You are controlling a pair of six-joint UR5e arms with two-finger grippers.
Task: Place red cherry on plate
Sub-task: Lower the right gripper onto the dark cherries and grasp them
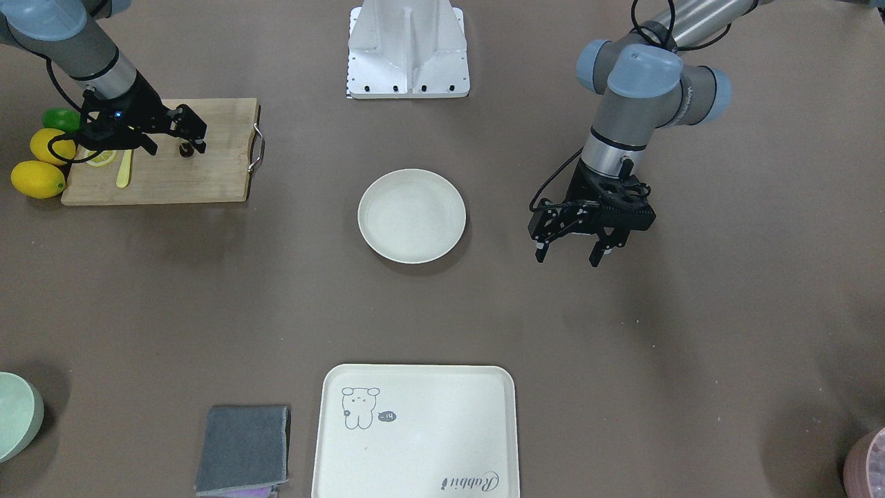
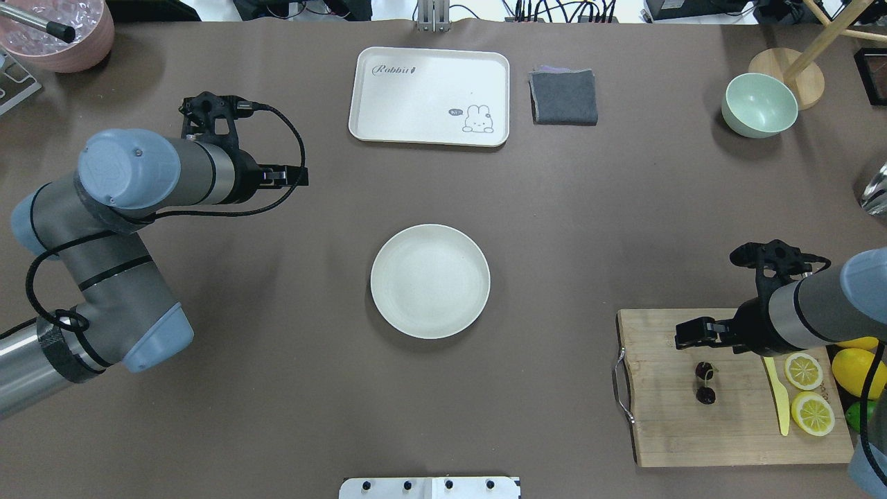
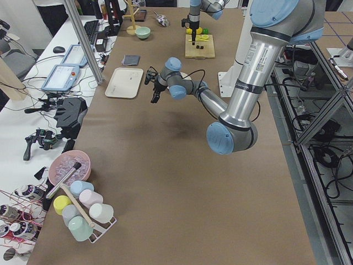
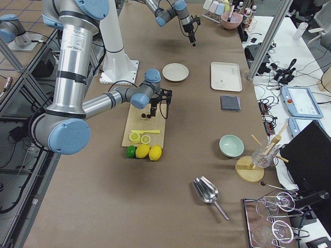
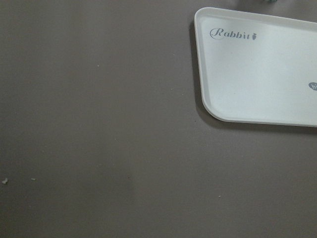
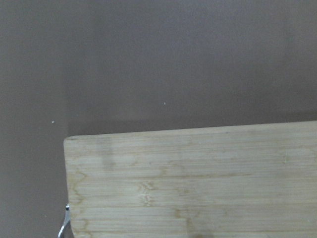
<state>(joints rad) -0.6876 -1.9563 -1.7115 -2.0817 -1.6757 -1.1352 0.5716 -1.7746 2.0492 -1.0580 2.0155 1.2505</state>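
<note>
The red cherry, two dark round fruits on one stem, lies on the wooden cutting board at the table's right. My right gripper hovers just above it, open, with nothing held; in the front-facing view the red cherry shows below and between the fingers of the right gripper. The round cream plate sits bare at the table's centre, also seen as the plate. My left gripper hangs open over bare table, apart from the plate on its right side. Neither wrist view shows fingers.
On the board lie two lemon slices and a yellow knife; whole lemons and a lime sit beside it. Further off are a rabbit-print tray, a grey cloth, a pale green bowl and a pink bowl.
</note>
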